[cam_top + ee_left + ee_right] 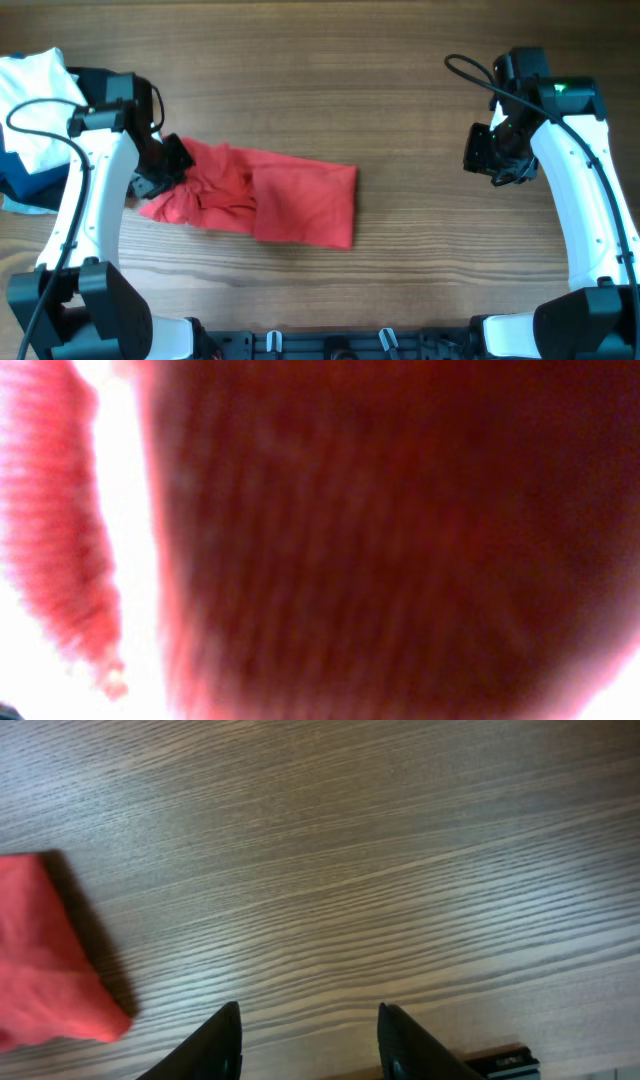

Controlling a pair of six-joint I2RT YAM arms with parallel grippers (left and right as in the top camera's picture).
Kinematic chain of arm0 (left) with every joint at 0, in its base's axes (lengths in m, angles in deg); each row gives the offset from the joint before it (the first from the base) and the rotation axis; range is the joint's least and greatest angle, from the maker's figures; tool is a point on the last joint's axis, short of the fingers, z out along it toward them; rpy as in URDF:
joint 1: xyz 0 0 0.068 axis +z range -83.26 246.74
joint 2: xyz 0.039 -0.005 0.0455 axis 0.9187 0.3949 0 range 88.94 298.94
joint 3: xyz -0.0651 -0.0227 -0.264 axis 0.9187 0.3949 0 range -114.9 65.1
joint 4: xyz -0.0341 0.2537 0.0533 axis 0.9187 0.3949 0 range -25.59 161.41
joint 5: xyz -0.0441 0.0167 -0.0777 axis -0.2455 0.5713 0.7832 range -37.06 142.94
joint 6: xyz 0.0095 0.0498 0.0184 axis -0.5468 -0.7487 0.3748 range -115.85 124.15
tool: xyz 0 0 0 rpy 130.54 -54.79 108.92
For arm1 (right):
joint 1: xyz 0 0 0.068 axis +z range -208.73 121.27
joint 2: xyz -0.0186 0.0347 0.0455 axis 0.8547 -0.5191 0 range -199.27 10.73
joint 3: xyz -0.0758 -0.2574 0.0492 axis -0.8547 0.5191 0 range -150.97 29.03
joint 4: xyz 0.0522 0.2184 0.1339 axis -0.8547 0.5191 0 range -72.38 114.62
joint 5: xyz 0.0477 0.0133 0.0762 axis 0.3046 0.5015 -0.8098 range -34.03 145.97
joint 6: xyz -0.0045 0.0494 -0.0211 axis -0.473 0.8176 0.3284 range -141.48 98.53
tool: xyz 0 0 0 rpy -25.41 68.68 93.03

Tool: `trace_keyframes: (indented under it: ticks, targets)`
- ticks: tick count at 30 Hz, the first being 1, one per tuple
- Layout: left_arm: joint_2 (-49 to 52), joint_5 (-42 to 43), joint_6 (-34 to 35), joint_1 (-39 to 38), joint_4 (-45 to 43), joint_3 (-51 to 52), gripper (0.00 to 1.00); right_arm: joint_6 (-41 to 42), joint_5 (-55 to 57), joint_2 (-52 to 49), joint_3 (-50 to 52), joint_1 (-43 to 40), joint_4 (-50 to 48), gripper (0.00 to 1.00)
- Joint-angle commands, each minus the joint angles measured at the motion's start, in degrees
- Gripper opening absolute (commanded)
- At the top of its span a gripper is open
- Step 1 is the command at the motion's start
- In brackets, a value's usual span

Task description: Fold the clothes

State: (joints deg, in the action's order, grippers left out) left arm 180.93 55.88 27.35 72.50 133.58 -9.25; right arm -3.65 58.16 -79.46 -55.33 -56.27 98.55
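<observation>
Left tool (165, 165) buried in red garment's (290, 195) bunched left end, grip unreadable; right tool (308, 1010) open, empty; dragging risks worse bunching.

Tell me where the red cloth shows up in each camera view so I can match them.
Overhead: red cloth lies left of centre, bunched end at the left gripper.
Left wrist: it fills nearly the whole blurred frame.
Right wrist: only a corner, at the left edge.
Shared landmark: the wood-grain table, in overhead and right wrist only.
</observation>
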Motion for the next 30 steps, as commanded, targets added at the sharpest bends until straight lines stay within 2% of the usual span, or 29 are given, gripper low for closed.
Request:
trace_keyframes:
  ticks: [1, 5, 9, 13, 19, 21, 23, 27, 30]
  targets:
    - [-0.20, 0.63, -0.20, -6.84, 3.58, -1.79, 0.04, -1.16, 0.83, 0.39, 0.37, -0.13, -0.70, 0.44]
    - [-0.13, 0.57, 2.64, -18.08, 4.79, -1.79, 0.04, -1.33, 0.83, 0.39, 0.39, -0.13, -0.70, 0.45]
    - [-0.02, -1.75, 7.26, -31.43, 1.68, -1.75, 0.05, -1.31, 0.83, 0.39, 0.39, -0.13, -0.52, 0.44]
    - [2.03, -4.09, 10.80, -39.32, -0.66, -1.75, 0.07, -1.36, 0.83, 0.39, 0.39, -0.13, 0.09, 0.45]
    - [6.97, -3.34, 12.24, -44.22, -3.32, -1.75, 0.14, -1.31, 0.81, 0.39, 0.39, -0.13, 0.26, 0.44]
    - [7.74, -1.27, 12.22, -45.22, -4.44, -1.75, 0.34, -1.36, 0.81, 0.39, 0.39, -0.13, 0.42, 0.44]
    - [7.74, 3.63, 11.50, -46.36, -6.23, -1.79, 0.45, -1.33, 0.81, 0.39, 0.39, -0.13, 0.37, 0.44]
    - [4.44, 6.38, 6.93, -46.18, -6.62, -2.51, 0.49, -1.33, 0.09, 0.39, 0.39, -0.13, 0.35, 0.44]
    - [-2.95, 4.52, 5.49, -41.13, -6.62, -2.51, 0.49, -1.38, -0.76, 0.39, 0.39, -0.13, 0.35, 0.45]
